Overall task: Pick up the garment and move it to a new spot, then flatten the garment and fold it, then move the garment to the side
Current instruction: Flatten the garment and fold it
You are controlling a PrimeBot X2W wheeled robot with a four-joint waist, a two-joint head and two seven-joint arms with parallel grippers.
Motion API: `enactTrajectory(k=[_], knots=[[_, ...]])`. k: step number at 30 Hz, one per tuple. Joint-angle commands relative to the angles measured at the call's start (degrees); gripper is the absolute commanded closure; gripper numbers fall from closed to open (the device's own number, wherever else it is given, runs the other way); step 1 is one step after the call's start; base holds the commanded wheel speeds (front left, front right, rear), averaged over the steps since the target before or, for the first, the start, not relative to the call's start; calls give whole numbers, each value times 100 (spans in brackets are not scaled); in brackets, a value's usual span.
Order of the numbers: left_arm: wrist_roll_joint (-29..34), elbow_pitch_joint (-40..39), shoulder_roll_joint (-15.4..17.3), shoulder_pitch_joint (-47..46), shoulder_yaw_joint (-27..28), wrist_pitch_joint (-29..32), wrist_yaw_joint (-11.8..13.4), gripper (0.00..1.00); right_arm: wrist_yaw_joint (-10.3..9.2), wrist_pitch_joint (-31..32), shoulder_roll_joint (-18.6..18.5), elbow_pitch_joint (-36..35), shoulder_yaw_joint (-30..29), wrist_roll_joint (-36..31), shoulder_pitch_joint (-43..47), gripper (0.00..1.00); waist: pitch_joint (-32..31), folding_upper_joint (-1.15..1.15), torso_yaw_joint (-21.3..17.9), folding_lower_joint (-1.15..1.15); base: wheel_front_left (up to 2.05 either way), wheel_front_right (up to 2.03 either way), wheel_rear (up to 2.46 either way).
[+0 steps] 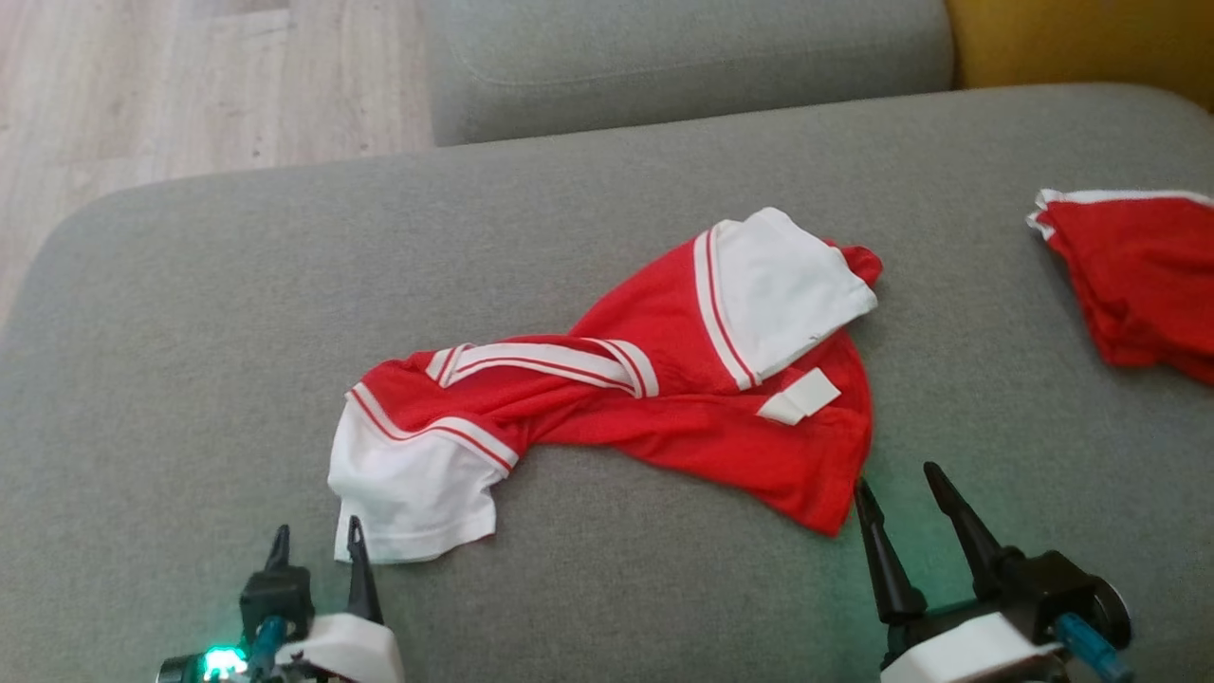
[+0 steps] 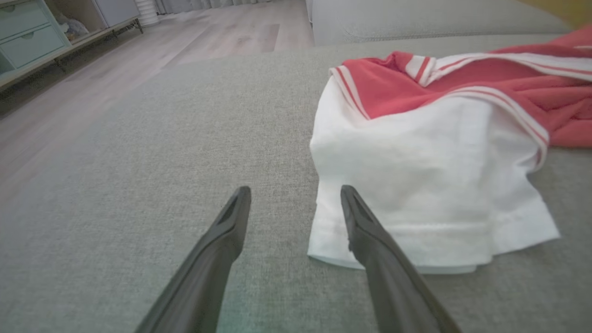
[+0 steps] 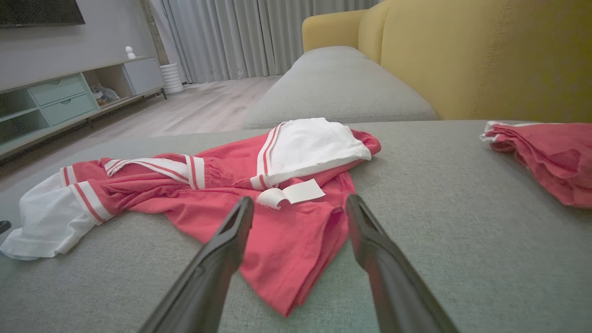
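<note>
Red item: garment (image 1: 664,417), a red top with white sleeves and striped red-white trim; a white label (image 1: 799,396) lies on the red body.
Position: crumpled and twisted, about mid-way across the grey sofa seat (image 1: 190,332).
Arm, left: left gripper (image 1: 317,527) low at the near edge, fingers apart and holding nothing. The tips are just beside the hem of the near white sleeve (image 1: 417,484). In the left wrist view one finger overlaps that hem; contact cannot be told.
Arm, right: right gripper (image 1: 895,476), fingers apart and empty, with the tips just beside the garment's near red hem corner.
Other cloth: second red piece (image 1: 1138,275) at the seat's right edge, well apart from the garment.
Surroundings: pale wood floor (image 1: 190,85), yellow sofa back (image 3: 462,60).
</note>
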Motion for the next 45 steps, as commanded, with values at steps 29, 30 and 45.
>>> enactTrajectory(k=[29,30,45], knots=[[306,-1586,163,-544,356,-30,-685,100,37,-22,-45,1935,228,1162,-1452,0,226,0,527,0,0,0,0],[319,-1609,159,-553,351,-30,-690,100,37,-22,-61,2027,273,1220,-1517,0,239,0,542,0,0,0,0],[259,-1947,126,-558,579,-30,-739,100,37,-22,-275,1954,369,1456,-1761,100,77,0,545,0,0,0,0]])
